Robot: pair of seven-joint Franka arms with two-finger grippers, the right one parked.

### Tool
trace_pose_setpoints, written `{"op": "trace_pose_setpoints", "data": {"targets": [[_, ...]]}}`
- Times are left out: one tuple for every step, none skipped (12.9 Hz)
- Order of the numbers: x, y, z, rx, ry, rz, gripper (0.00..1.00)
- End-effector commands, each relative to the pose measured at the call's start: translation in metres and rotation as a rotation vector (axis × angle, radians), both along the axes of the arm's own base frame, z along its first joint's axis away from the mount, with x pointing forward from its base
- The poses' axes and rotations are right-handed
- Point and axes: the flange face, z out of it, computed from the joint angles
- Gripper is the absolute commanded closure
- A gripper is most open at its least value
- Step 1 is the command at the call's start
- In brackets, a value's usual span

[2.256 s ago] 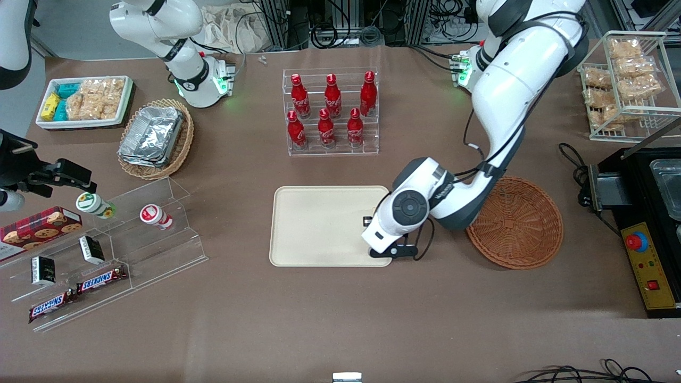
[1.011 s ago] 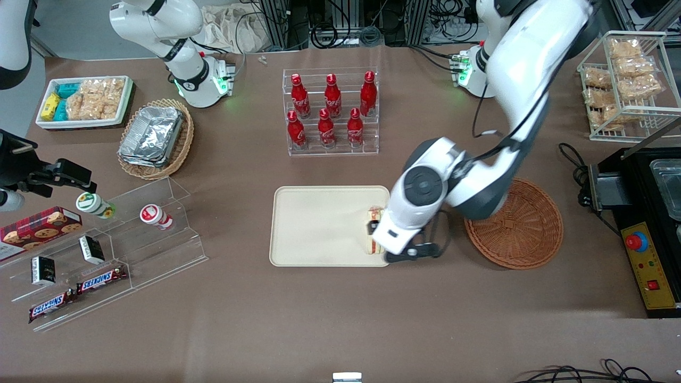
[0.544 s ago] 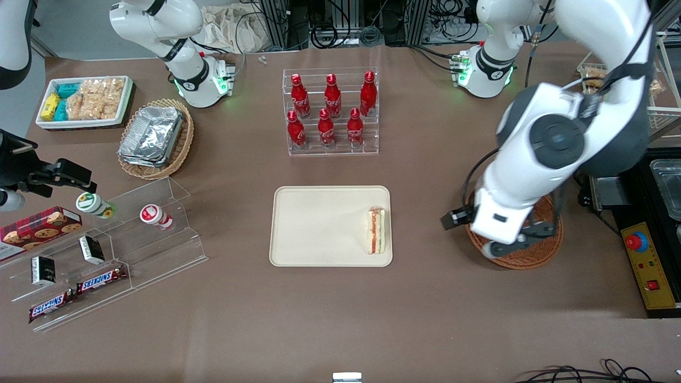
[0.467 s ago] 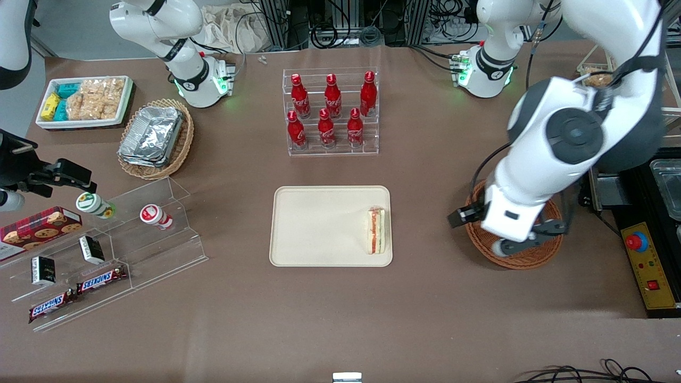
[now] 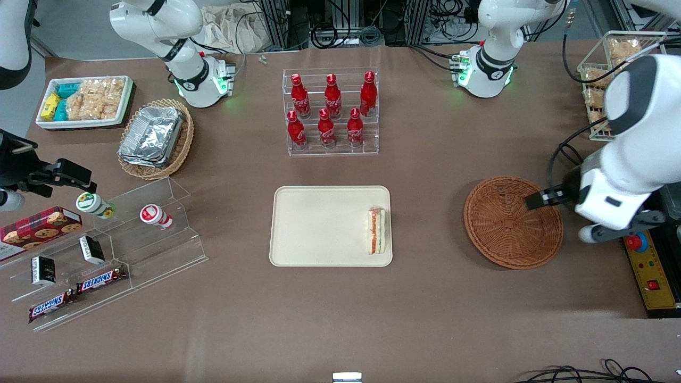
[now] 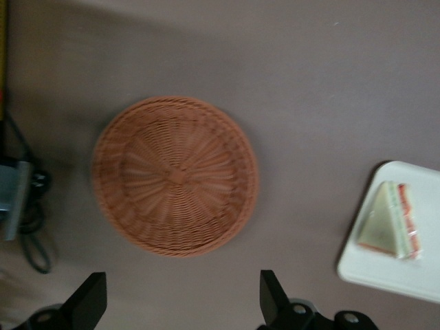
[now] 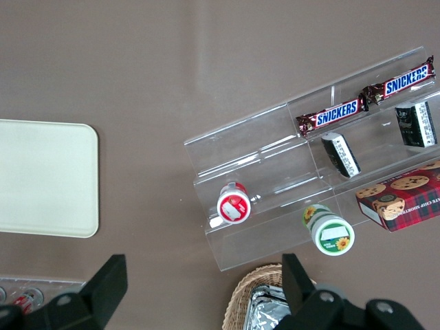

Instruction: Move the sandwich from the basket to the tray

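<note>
Front view: gripper [image 5: 533,202] sits raised over the basket [image 5: 513,223] rim at the working arm's end; only one dark fingertip pokes out from under the white wrist housing, the rest is covered. Wrist view shows both fingers [image 6: 88,302] spread wide with nothing between them, only partly in frame. Basket [image 6: 175,175] holds nothing, slightly blurred there.

Sandwich [image 5: 376,231] lies flat on the tray [image 5: 319,226], tight against the short rim nearest the basket, filling stripe running along that rim. In the wrist view the tray [image 6: 385,271] is cut off; only that corner and the sandwich [image 6: 390,221] show.

Bare brown table [image 5: 425,223] runs between tray and basket, and along the edge nearest the front camera. Rest of the tray is bare.

Around: bottle rack [image 5: 331,113] farther from the camera than the tray, black control box [image 5: 652,266] just beside the basket, wire rack [image 5: 625,80] of bagged snacks partly hidden by the arm's elbow.
</note>
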Motion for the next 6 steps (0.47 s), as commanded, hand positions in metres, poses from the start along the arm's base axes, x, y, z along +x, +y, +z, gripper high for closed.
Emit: {"op": "trace_pose_setpoints", "data": {"targets": [[-0.032,0.029,0.010,0.014,0.040,-0.099,0.00],[-0.039,0.048,0.012,0.017,0.040,-0.131,0.00],[-0.041,0.060,0.013,0.017,0.051,-0.172,0.00],[-0.042,0.070,0.013,0.015,0.065,-0.179,0.00],[-0.042,0.071,0.013,0.010,0.068,-0.188,0.00],[-0.041,0.071,0.014,0.006,0.068,-0.219,0.00]]}}
